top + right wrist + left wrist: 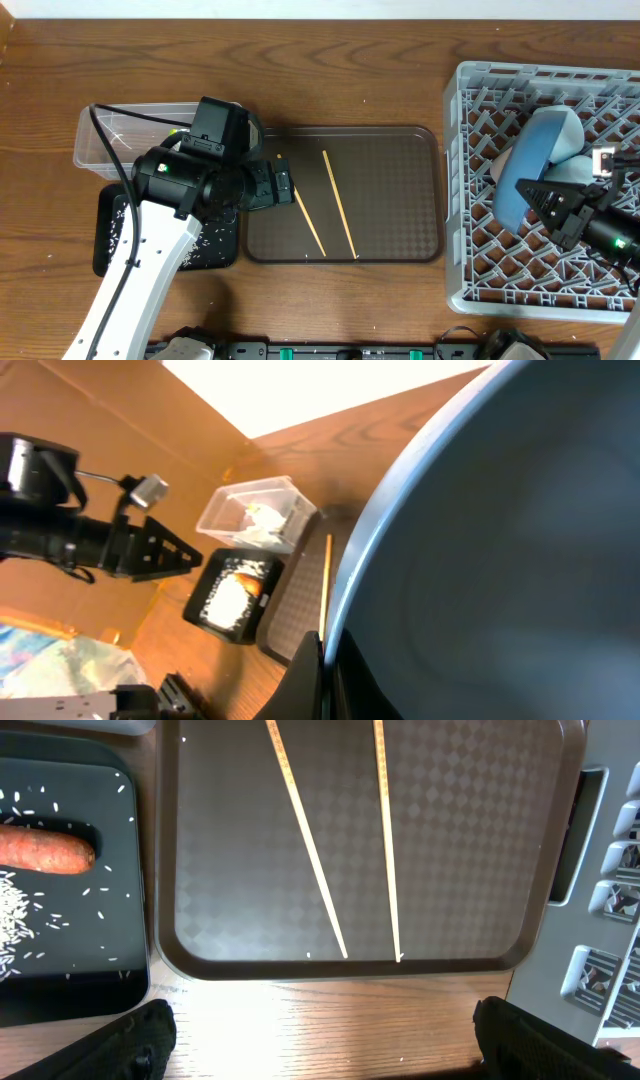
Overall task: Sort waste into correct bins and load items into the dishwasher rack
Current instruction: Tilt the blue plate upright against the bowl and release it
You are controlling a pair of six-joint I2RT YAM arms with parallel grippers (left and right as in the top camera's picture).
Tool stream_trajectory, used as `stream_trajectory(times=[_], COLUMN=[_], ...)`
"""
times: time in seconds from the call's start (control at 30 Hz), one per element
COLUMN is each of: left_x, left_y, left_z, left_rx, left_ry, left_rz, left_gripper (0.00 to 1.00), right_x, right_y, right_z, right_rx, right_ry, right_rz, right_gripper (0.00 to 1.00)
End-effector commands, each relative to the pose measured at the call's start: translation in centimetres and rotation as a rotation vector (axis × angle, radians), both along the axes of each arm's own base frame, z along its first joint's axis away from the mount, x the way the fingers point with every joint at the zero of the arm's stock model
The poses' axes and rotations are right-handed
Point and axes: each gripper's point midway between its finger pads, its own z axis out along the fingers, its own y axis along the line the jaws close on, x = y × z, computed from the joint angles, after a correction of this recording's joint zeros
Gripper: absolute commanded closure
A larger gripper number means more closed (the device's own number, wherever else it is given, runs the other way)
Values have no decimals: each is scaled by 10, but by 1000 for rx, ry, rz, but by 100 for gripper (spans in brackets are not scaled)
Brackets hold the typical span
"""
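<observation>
At 3 o'clock on the counter (pixel 350 60), a blue plate (pixel 525 170) stands in the rack (pixel 470 270) while two chopsticks (pixel 387 840) wait.

Right jaws look pinched shut on the plate's rim. The plate stands tilted on its edge inside the grey rack, probably so it takes up little room. Left jaws are spread wide and hold nothing. They hang at the 9 o'clock edge of the brown tray (pixel 400 180), pointing nearly straight down, with the chopsticks lying apart on it. Those look like the next thing to pick up. An orange food piece (pixel 45 852) and rice (pixel 15 905) lie in the black tray (pixel 60 990) at 8 o'clock. The clear tub (pixel 100 150) sits at 10 o'clock.
</observation>
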Motion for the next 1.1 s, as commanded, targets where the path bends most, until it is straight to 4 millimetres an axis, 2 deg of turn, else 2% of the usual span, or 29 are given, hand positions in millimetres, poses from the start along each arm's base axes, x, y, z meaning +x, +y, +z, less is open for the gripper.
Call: stream_trajectory(times=[0.0, 0.17, 0.43, 0.63, 1.07], left_x=[3, 3, 3, 3, 3], left_y=[2, 2, 2, 2, 2], left_z=[8, 8, 8, 8, 8], left_rx=[-1, -1, -1, -1, -1], left_ry=[-25, -25, -25, -25, -25], left_rz=[6, 6, 6, 6, 6], left_gripper=[2, 2, 2, 2, 2], right_x=[3, 6, 9, 9, -2], right_y=[0, 1, -1, -4, -27], right_z=[9, 2, -28, -45, -69], right_rx=[47, 112, 190, 157, 171], right_ry=[-92, -114, -52, 20, 126], right_rz=[31, 53, 48, 54, -59], right_gripper=[99, 99, 99, 99, 99])
